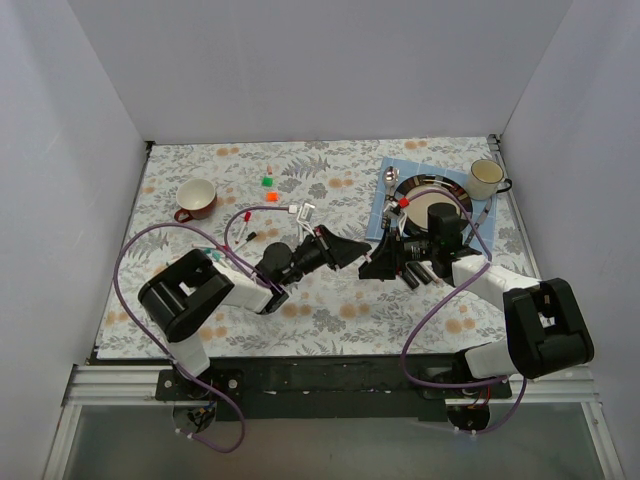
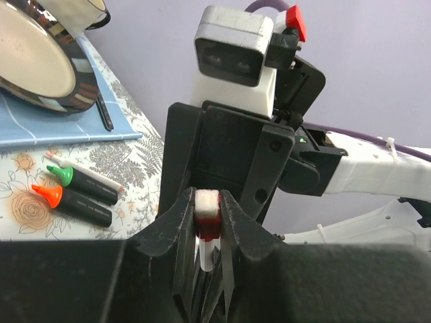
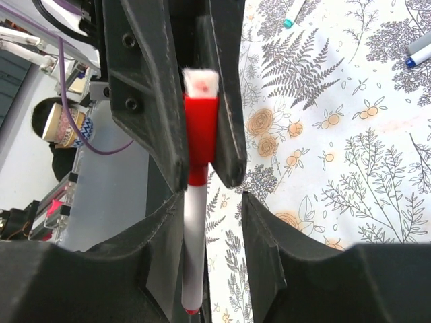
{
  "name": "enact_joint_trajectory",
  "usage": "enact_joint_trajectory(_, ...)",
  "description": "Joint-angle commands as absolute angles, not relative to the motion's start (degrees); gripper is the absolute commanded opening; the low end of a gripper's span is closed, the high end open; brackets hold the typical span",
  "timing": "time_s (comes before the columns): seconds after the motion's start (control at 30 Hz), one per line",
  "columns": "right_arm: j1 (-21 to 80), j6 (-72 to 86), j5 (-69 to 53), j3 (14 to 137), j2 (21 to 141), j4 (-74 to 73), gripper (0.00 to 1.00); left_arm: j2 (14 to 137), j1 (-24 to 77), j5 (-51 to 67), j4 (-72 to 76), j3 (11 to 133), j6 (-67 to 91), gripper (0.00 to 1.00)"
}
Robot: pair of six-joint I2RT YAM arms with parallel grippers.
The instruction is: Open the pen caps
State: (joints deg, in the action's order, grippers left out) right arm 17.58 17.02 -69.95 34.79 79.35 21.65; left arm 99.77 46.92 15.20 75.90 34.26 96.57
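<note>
My left gripper (image 1: pixel 345 250) and right gripper (image 1: pixel 380 262) meet tip to tip over the middle of the table. In the left wrist view my left gripper (image 2: pixel 207 202) is shut on a red pen cap (image 2: pixel 206 225) with a white end. In the right wrist view the same red cap (image 3: pixel 201 128) sits in the left jaws, and the white pen barrel (image 3: pixel 194 249) runs down between my right gripper's (image 3: pixel 214 222) fingers. These fingers stand apart; the barrel lies against the left one only. A loose green cap (image 1: pixel 266 181) and orange cap (image 1: pixel 271 196) lie at the back.
A red cup (image 1: pixel 196 198) stands back left. A plate (image 1: pixel 432 190) on a blue cloth, a spoon (image 1: pixel 390 177) and a mug (image 1: pixel 487 178) are back right. Green-tipped (image 2: pixel 81 185) and orange-tipped (image 2: pixel 71 205) black markers lie by the cloth. More pens (image 1: pixel 242 225) lie left of centre.
</note>
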Motion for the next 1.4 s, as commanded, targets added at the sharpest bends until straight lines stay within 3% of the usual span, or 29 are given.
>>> enact_joint_trajectory(0.0, 17.4, 16.26, -72.16, 35.42, 79.54, 23.82, 0.47, 96.59, 46.06, 13.89, 79.72, 35.16, 94.92, 0.0)
enact_joint_trajectory(0.03, 17.4, 16.17, -72.07, 35.42, 79.45, 23.82, 0.46, 96.59, 45.97, 13.89, 79.63, 35.33, 94.92, 0.0)
enact_joint_trajectory(0.1, 17.4, 16.35, -72.16, 35.42, 79.28, 23.82, 0.34, 96.59, 45.88, 14.15, 79.19, 35.51, 94.83, 0.0)
enact_joint_trajectory(0.13, 17.32, 16.26, -72.16, 35.51, 79.36, 23.82, 0.23, 96.5, 45.88, 14.15, 79.1, 35.51, 94.83, 0.0)
enact_joint_trajectory(0.17, 17.4, 16.43, -72.16, 35.59, 79.45, 23.73, 0.02, 96.5, 45.88, 14.06, 79.01, 35.59, 94.66, 0.0)
enact_joint_trajectory(0.37, 17.32, 15.73, -72.33, 35.86, 79.28, 21.53, 0.01, 93.61, 40.88, 15.8, 76.12, 35.59, 93.96, 0.0)
enact_joint_trajectory(0.6, 17.4, 16.08, -72.95, 36.04, 79.72, 21.45, 0.01, 90.27, 24.9, 20.83, 67.69, 39.02, 93.34, 0.0)
enact_joint_trajectory(0.93, 17.49, 14.25, -71.9, 36.82, 80.33, 18.92, 0.01, 88.86, 18.99, 17.76, 65.67, 40.69, 97.2, 0.0)
enact_joint_trajectory(1.2, 17.05, 3.62, -65.57, 40.25, 78.93, 8.09, 0.01, 94.47, 8.45, 18.54, 37.14, 46.92, 95.9, 0.0)
enact_joint_trajectory(1.37, 16.88, 1.58, -63.2, 41.04, 77.7, 5.89, 0.01, 102.64, 6.15, 15.91, 18.57, 59.48, 91.15, 0.02)
